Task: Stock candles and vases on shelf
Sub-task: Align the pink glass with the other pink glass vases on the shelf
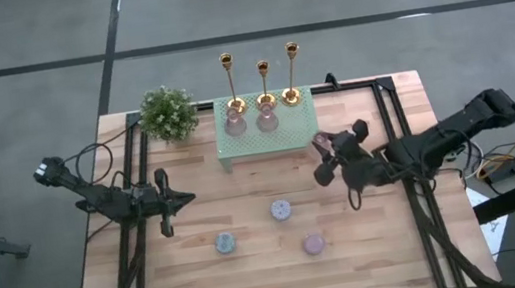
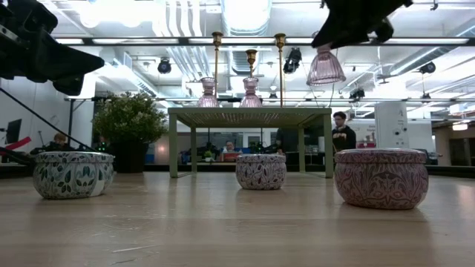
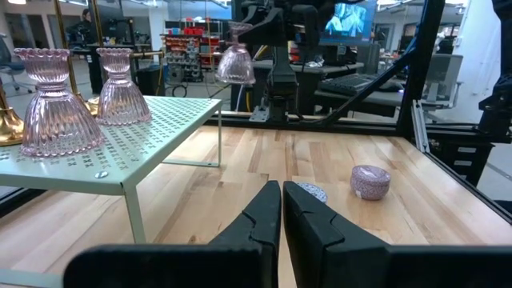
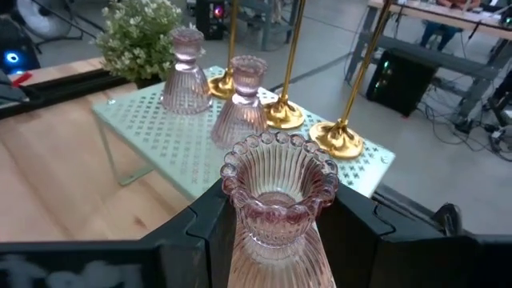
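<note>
The mint-green shelf [image 1: 282, 138] stands at the table's far middle on its short legs. Two pink ribbed glass vases [image 1: 234, 120] [image 1: 265, 118] stand on its mesh top in front of three gold candlesticks [image 1: 264, 82]. A third vase [image 4: 276, 192] hangs in my right gripper [image 4: 276, 228], just off the shelf's right end [image 1: 323, 143]. Three squat candles rest on the boards nearer the front: lavender [image 1: 281, 208], blue-grey [image 1: 224, 242], mauve-pink [image 1: 313, 244]. My left gripper [image 1: 183, 202] waits shut at the left, level above the table. My right gripper pinches the vase between its two fingers [image 4: 200, 228] on the ribbed part below the beaded rim [image 4: 240, 240]. It comes from the table's right side, nearly level. The vase stays upright, lifted clear, its flared bell [image 2: 325, 68] hanging below the gripper.
A leafy potted plant [image 1: 168, 113] stands left of the shelf at the far edge. Bare mesh [image 4: 160, 132] lies at the shelf's near side and right end. Black frame rails [image 1: 393, 135] run along both sides of the table. People show in the room beyond.
</note>
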